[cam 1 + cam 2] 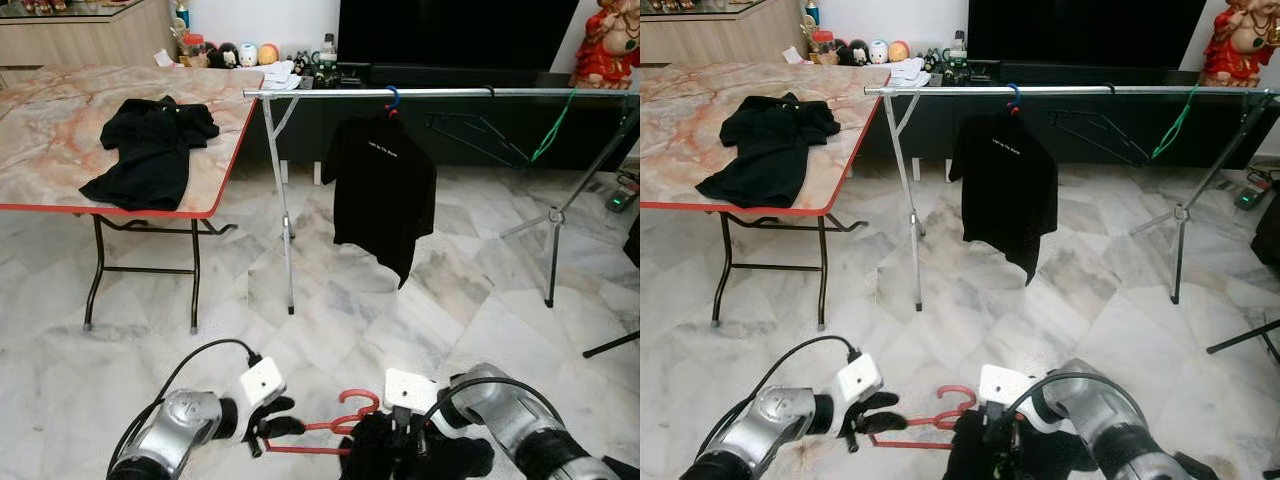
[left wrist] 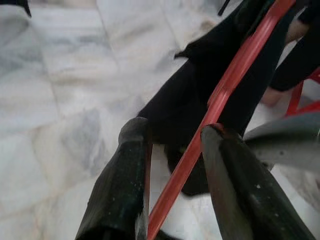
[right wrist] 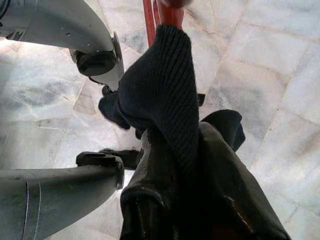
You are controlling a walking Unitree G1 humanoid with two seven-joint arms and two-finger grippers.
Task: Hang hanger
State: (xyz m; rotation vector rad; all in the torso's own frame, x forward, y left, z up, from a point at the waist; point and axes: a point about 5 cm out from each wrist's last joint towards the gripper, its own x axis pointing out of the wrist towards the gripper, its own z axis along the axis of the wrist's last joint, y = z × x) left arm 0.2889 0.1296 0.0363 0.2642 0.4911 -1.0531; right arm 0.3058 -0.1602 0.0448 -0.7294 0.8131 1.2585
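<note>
Over marble floor (image 1: 400,320) — clothes rail (image 1: 440,93)

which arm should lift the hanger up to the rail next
Probably the left: its end effector grips the red hanger bar directly, while the right end effector pinches the black garment.

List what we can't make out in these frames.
- Shirt on the red hanger: cut off by the bottom edge of the eye views.
- Right gripper: its grip is buried under cloth in the right wrist view.
- Print on the hung shirt: too small to read.
- Shelf items: too small.
</note>
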